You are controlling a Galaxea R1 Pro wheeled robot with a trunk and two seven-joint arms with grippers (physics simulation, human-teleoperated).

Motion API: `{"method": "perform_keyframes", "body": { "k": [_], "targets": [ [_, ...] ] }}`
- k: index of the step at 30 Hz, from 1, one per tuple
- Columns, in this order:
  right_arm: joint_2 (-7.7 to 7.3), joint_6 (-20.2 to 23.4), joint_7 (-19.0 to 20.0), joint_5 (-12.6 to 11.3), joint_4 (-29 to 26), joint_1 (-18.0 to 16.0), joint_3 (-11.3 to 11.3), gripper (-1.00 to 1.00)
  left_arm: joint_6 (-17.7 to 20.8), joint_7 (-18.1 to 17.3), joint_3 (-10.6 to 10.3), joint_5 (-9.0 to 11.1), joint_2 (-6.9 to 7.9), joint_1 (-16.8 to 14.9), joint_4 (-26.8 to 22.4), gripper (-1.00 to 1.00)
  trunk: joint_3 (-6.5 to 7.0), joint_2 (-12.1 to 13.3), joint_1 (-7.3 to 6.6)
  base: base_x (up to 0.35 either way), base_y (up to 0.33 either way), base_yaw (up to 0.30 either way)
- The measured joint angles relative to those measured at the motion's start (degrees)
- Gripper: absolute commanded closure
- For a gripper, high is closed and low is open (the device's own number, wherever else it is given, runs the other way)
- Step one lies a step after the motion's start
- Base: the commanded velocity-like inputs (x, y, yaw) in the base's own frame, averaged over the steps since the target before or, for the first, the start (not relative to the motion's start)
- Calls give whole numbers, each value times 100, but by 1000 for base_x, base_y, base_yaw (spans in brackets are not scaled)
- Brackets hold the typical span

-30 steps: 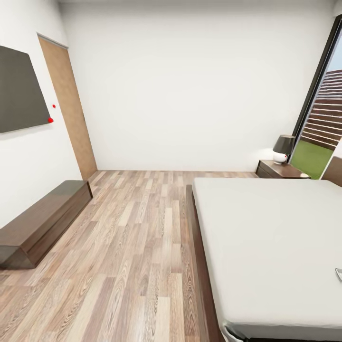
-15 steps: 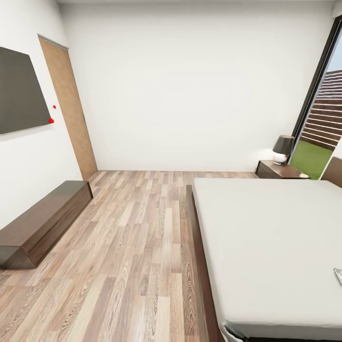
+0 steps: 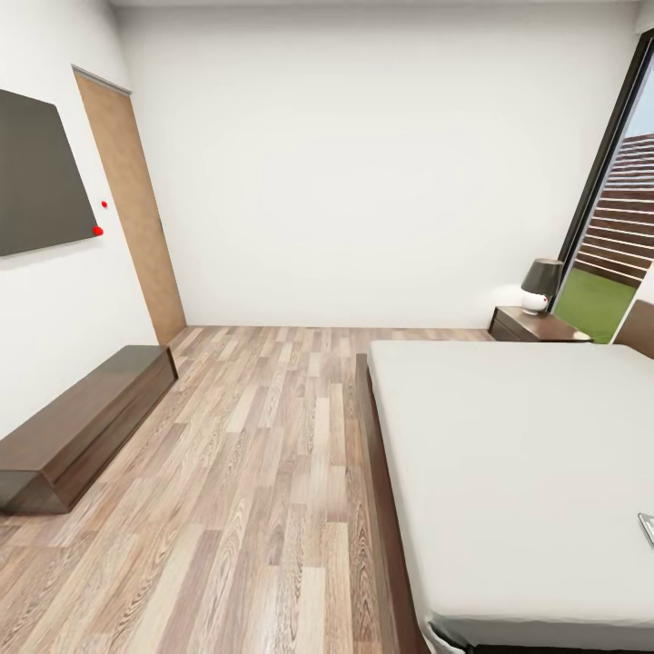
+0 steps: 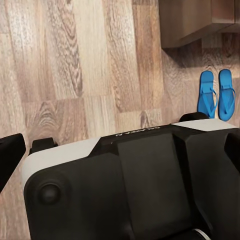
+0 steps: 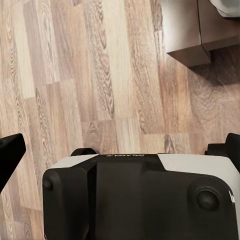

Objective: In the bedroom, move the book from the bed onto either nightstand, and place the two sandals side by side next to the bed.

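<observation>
Wide shot from the head camera: a pale plank floor with strong wood grain runs up to a plain white wall. The bed takes the right side, a smooth grey-white mattress slab on a dark brown frame. Along the left wall sits a long low dark cabinet, boxy with a glossy top, under a flat black wall panel, next to a tan wooden door. In the far right corner, the nightstand, squarish and reddish-brown, carries a small lamp. A thin sliver at the mattress's right edge, apparently the book, is mostly cut off. In the left wrist view, the sandals, two flat bright blue soles, lie side by side on the planks near a dark wood corner. Both grippers' fingers are spread apart.
</observation>
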Motion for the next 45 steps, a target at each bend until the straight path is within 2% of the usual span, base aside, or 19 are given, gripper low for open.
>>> {"method": "perform_keyframes", "body": {
  "k": [31,34,39,45],
  "targets": [
    [25,0,0,-12,-7,0,-1,-100,-14,7,-2,-6,-9,0,-51,-100,17,0,0,0,0,0],
    [32,0,6,-4,-8,0,-1,-100,-11,-3,1,-10,-48,0,-152,-100,18,0,0,0,0,-16],
    [35,4,16,2,-10,1,-4,-100,-4,-6,-1,-23,-139,-2,-651,-100,18,0,0,0,0,-188],
    [35,5,18,3,-10,2,-4,-100,-15,-6,-3,-24,-158,-1,-788,-100,18,0,0,0,0,-283]
  ]
}}
